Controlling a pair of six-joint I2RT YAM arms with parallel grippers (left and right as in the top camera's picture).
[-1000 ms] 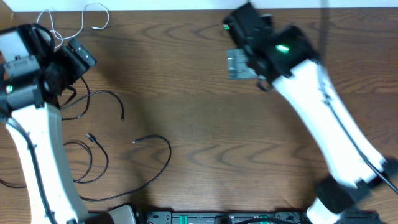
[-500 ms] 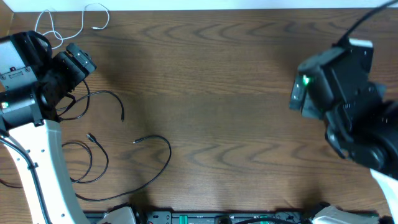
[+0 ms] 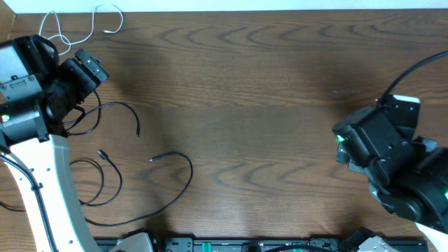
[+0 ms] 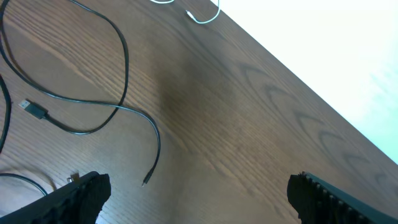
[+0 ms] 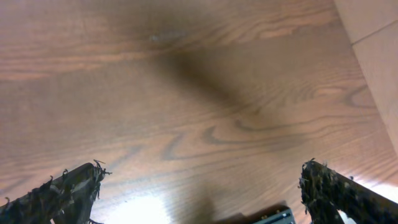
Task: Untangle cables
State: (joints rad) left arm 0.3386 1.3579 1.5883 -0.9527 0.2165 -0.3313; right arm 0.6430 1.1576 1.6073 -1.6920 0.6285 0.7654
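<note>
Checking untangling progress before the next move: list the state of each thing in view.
Thin white cable: loosely looped at the far edge of the brown wooden table, apart from the black ones.
Thin black cables: lying in loose curves, unheld, any crossings partly hidden.
Left gripper: open, empty.
Right gripper: open, empty.

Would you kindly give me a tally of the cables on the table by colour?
White cable: 1
Black cables: 3, as far as the overhead view shows
Total: 4
</note>
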